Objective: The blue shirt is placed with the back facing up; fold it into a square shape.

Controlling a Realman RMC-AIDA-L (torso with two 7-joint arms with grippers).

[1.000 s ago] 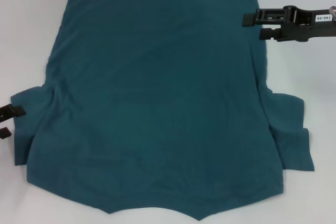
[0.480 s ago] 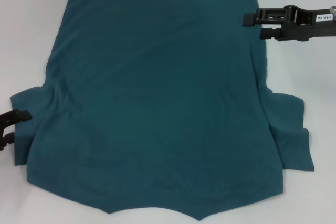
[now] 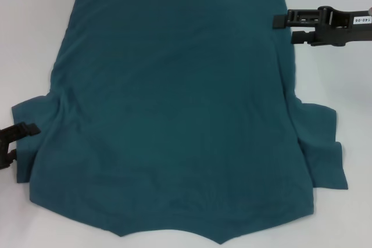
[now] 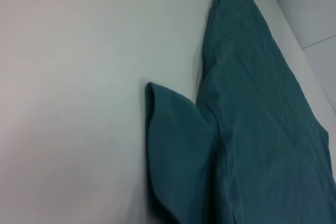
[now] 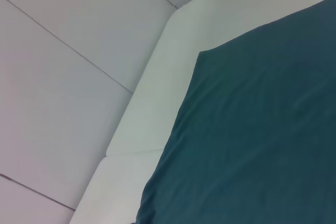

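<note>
The blue shirt [image 3: 174, 108] lies flat on the white table [image 3: 35, 39], plain side up, both sleeves spread out. The left gripper [image 3: 13, 142] is at the left sleeve's edge, its fingers apart and holding nothing. The right gripper [image 3: 286, 28] hovers over the shirt's right edge near the hem, fingers also apart, and nothing blocks either one.

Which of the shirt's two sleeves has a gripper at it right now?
The blue shirt's left sleeve: the left gripper sits at its edge, open. The right gripper is open by the far side hem instead.
</note>
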